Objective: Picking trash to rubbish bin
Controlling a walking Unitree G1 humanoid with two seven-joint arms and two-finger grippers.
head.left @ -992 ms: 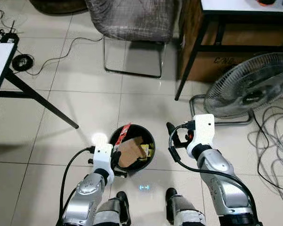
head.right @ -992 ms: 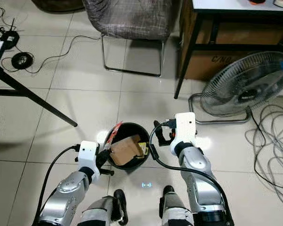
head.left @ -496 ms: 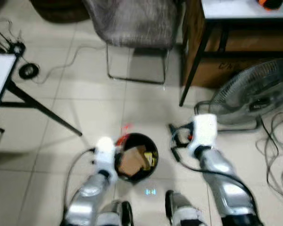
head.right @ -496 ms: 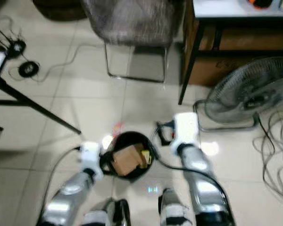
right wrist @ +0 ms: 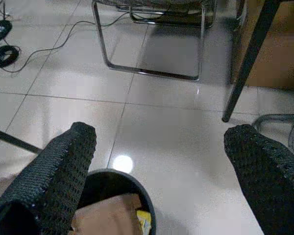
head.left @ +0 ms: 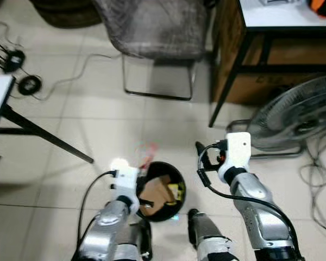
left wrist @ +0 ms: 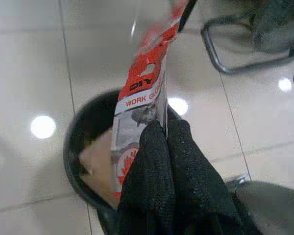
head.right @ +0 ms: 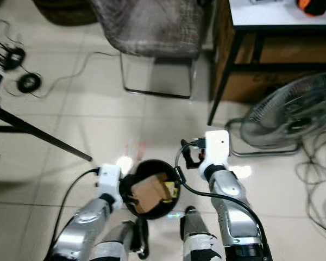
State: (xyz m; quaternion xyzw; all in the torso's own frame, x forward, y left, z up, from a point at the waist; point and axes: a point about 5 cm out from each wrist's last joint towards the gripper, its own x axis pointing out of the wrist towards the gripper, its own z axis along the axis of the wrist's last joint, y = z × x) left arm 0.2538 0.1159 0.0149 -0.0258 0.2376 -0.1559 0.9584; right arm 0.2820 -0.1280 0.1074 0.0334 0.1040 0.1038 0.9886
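Two silver arms reach down over a pale tiled floor (head.left: pixel 98 125). Largest in view beyond them are a grey fabric chair on a chrome tube frame (head.left: pixel 152 27), a dark-legged white-topped counter (head.left: pixel 271 16) with a brown cardboard box (head.left: pixel 255 76) under it, and a round wire-caged floor fan (head.left: pixel 296 117) on the robot's right, with grey cables (head.left: pixel 323 179) trailing beside it. On the robot's left stand the corner and slanted black leg of another white counter (head.left: pixel 0 103), with black cords on the floor behind it.

Between the arms, just ahead of the robot's feet, sits a round black rubbish bin (head.left: pixel 176 204) holding a brown cardboard piece (head.left: pixel 155 190) and something yellow (head.left: pixel 177 190).

The left claw (left wrist: pixel 164 139) is pressed shut on a red-and-white plastic wrapper printed "WORK" (left wrist: pixel 144 93) — the wrapper stands up from the fingertips directly over the bin's left rim, its lower end still above the opening. The right claw (right wrist: pixel 159 161) hangs with its fingers (right wrist: pixel 68 166) spread wide apart — nothing between them — just beside the bin's right rim and above the floor.
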